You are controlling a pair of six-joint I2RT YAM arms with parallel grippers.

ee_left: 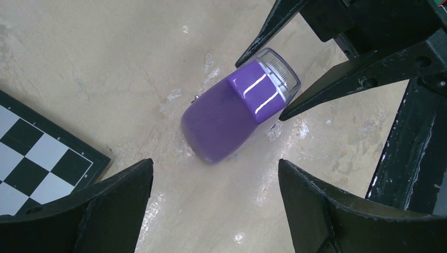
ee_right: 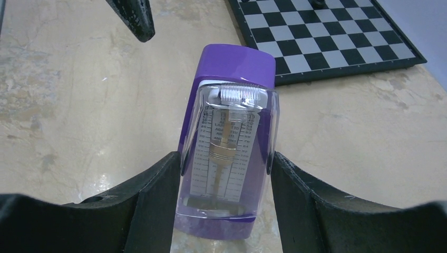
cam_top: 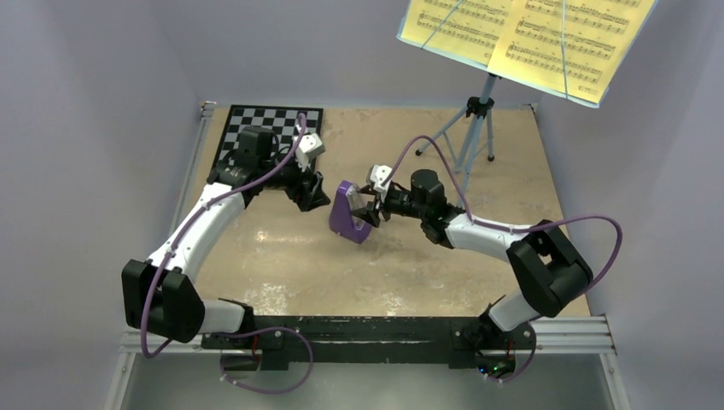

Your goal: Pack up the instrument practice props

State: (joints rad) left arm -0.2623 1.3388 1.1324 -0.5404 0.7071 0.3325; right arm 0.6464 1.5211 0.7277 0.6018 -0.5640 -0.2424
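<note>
My right gripper (cam_top: 369,213) is shut on the purple metronome (cam_top: 347,213), its two fingers pressed against the sides of the clear front cover (ee_right: 229,137). The metronome leans over the middle of the table; I cannot tell whether its base touches. My left gripper (cam_top: 312,195) hangs open just left of it, and the metronome (ee_left: 226,116) lies beyond its empty fingertips. At the back right stands the light blue tripod music stand (cam_top: 478,128). The yellow sheet of printed music (cam_top: 521,38) rests on its tray.
The black-and-white checkerboard (cam_top: 273,128) lies flat at the back left, under the left arm, and its corner (ee_left: 37,153) is close to the left fingers. Grey walls close in the table on three sides.
</note>
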